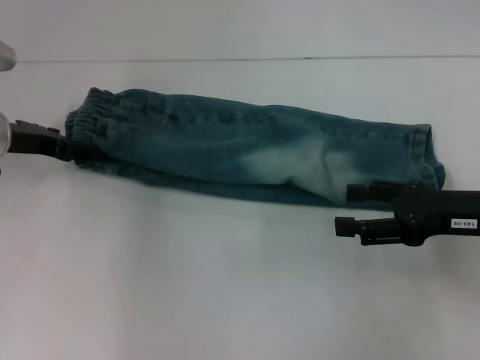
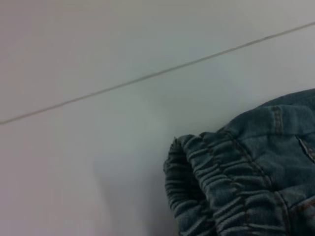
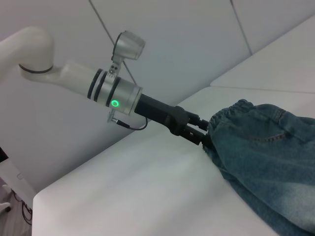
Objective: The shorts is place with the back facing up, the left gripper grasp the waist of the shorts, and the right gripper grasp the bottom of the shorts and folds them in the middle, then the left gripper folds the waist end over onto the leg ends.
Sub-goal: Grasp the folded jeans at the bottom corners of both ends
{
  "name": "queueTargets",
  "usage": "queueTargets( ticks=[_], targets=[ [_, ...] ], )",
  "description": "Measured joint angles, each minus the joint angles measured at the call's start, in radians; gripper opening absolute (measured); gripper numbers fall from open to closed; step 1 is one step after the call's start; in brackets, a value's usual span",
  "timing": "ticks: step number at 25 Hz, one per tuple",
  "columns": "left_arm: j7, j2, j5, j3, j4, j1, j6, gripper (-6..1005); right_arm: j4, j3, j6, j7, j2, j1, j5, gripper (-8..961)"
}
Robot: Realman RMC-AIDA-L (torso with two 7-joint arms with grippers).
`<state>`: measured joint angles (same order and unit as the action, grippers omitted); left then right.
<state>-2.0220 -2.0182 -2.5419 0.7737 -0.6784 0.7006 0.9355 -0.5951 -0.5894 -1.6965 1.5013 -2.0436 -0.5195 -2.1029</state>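
The faded blue denim shorts (image 1: pixel 247 150) lie folded lengthwise in a long strip across the white table. The gathered waist (image 1: pixel 90 124) is at the left and the leg ends (image 1: pixel 424 150) are at the right. My left gripper (image 1: pixel 66 148) comes in from the left edge and is open at the waist's near corner. The right wrist view shows this left gripper (image 3: pixel 204 140) at the puckered band (image 3: pixel 226 115). My right gripper (image 1: pixel 349 208) stands open at the strip's front edge near the leg ends, one finger over the denim and the other over bare table. The left wrist view shows the ruffled waist (image 2: pixel 197 172) close up.
The white table (image 1: pixel 225 285) stretches bare in front of the shorts. A thin seam (image 1: pixel 225 58) runs across the back of the table. In the right wrist view the table's edge (image 3: pixel 64 184) drops off beyond the left arm.
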Motion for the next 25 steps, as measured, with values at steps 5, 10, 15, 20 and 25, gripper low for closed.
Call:
queueTargets(
  ticks=[5,10,15,20,25],
  targets=[
    [0.001,0.0,0.0,0.001,0.009,0.004,-0.023,915,0.003,-0.007,0.015,0.001,-0.003,-0.006,0.0,955],
    [0.005,-0.002,0.0,0.01,0.01,0.011,-0.017,893,0.013,-0.008,0.035,0.002,-0.004,-0.01,0.0,956],
    [0.007,-0.005,0.0,0.038,0.026,0.026,-0.015,872,0.015,-0.007,0.045,0.002,-0.005,-0.012,0.0,947],
    [0.009,-0.008,0.0,0.052,0.032,0.031,-0.018,850,0.015,-0.009,0.058,0.002,-0.01,-0.013,0.0,945],
    [0.032,-0.01,0.0,0.052,0.023,0.025,-0.01,828,0.023,-0.013,0.079,0.0,-0.014,-0.013,0.0,944]
  ],
)
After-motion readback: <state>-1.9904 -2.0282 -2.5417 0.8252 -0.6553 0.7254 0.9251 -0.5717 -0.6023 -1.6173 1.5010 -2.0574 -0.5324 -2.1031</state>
